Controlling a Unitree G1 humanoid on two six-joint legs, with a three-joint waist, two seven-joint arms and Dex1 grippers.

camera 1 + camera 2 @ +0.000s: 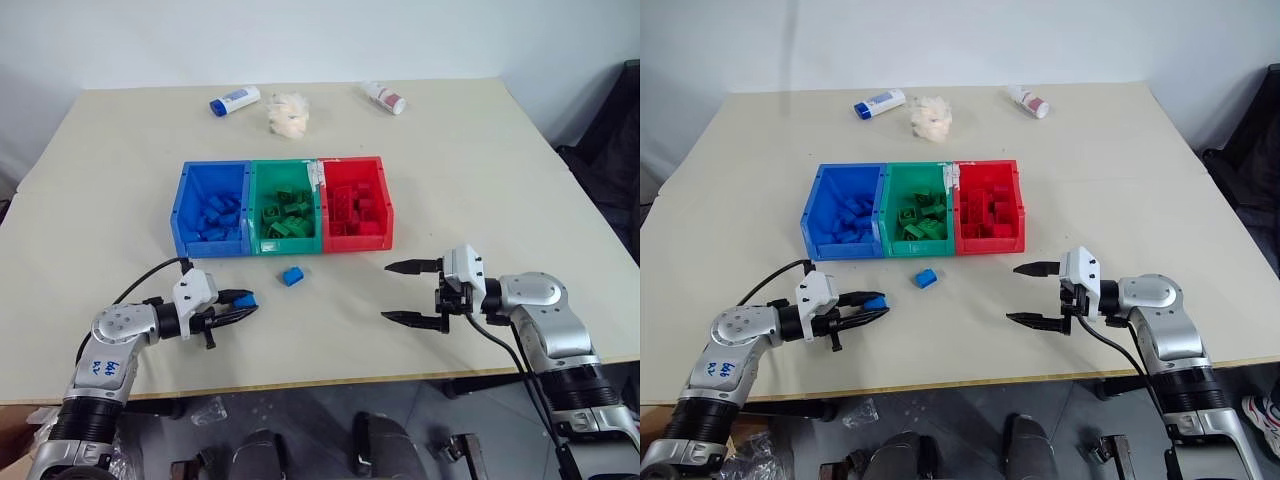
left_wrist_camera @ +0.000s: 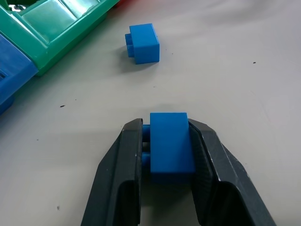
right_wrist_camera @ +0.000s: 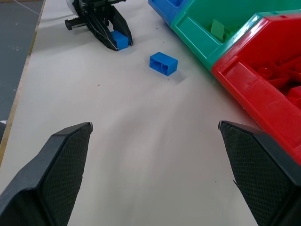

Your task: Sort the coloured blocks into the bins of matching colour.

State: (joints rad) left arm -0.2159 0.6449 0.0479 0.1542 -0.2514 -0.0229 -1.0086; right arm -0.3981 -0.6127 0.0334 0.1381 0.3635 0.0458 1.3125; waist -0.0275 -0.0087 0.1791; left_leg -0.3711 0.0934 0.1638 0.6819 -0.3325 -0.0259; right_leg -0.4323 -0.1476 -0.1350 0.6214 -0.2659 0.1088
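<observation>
**Left gripper clamped on a blue block, right gripper spread wide**

From the head camera I see my left gripper (image 1: 240, 305) low over the worktop (image 1: 480, 180), its two black fingers closed on a small blue block (image 1: 243, 299). My right gripper (image 1: 412, 292) hangs near the front edge with its fingers spread far apart and nothing between them. A second blue block (image 1: 292, 276) lies loose on the worktop, just in front of the green bin (image 1: 287, 209). The blue bin (image 1: 212, 207) sits to its left and the red bin (image 1: 356, 200) to its right, all three joined in a row and each holding bricks of its own colour. Farther back lie a blue-capped white bottle (image 1: 234, 100), a crumpled pale wad (image 1: 288, 113) and a red-labelled white bottle (image 1: 385, 97). A white wall stands behind the worktop.

The left wrist view gives me the grasp up close: the held block sits squarely between both fingers (image 2: 123, 174), touching each, with its studs facing one of them. The loose block lies ahead, apart from it.

The right wrist view shows my right fingers (image 3: 61, 165) wide apart over bare worktop, with the left gripper and its block across from them.
</observation>
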